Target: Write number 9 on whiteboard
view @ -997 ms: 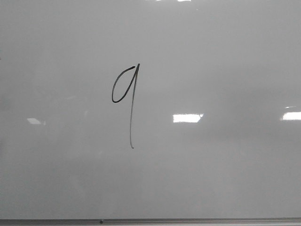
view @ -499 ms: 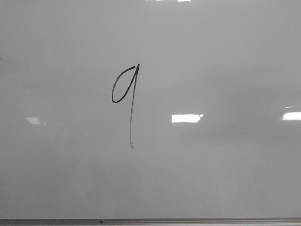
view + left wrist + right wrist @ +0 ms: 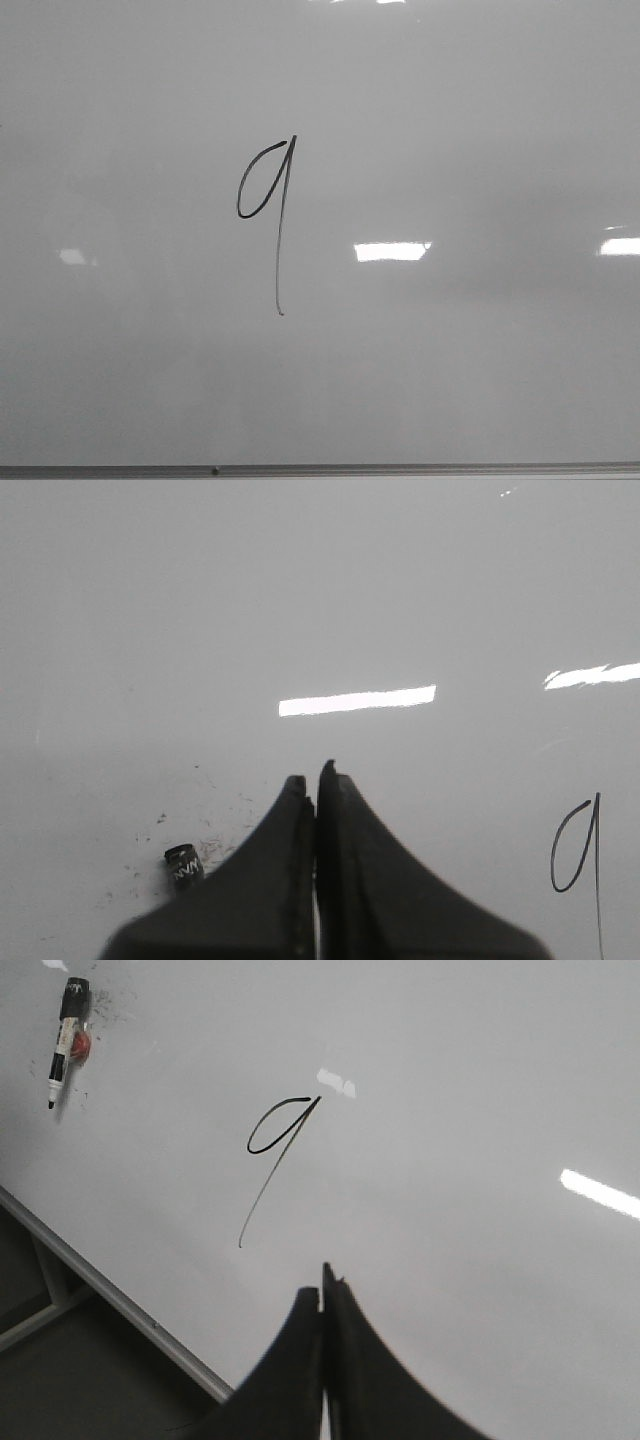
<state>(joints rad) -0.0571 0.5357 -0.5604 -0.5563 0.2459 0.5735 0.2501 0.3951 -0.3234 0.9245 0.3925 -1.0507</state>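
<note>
The whiteboard [image 3: 480, 380] fills the front view. The number 9 [image 3: 280, 250] is drawn on it in thin black marker, a slanted loop with a long tail, left of centre. No gripper shows in the front view. In the left wrist view my left gripper [image 3: 315, 780] is shut and empty over the board, and the 9 [image 3: 597, 880] lies off to one side. In the right wrist view my right gripper [image 3: 322, 1295] is shut and empty above the board [image 3: 480, 1080], with the 9 [image 3: 268, 1182] a short way beyond its tips.
A marker [image 3: 63, 1040] with a black cap and white body lies on the board far from the right gripper, next to a small red spot. Its black end [image 3: 183, 863] shows beside the left fingers among ink specks. The board's metal edge [image 3: 110, 1290] borders a dark drop.
The bright light reflection on the board has drifted slightly left. The 9 is unchanged.
</note>
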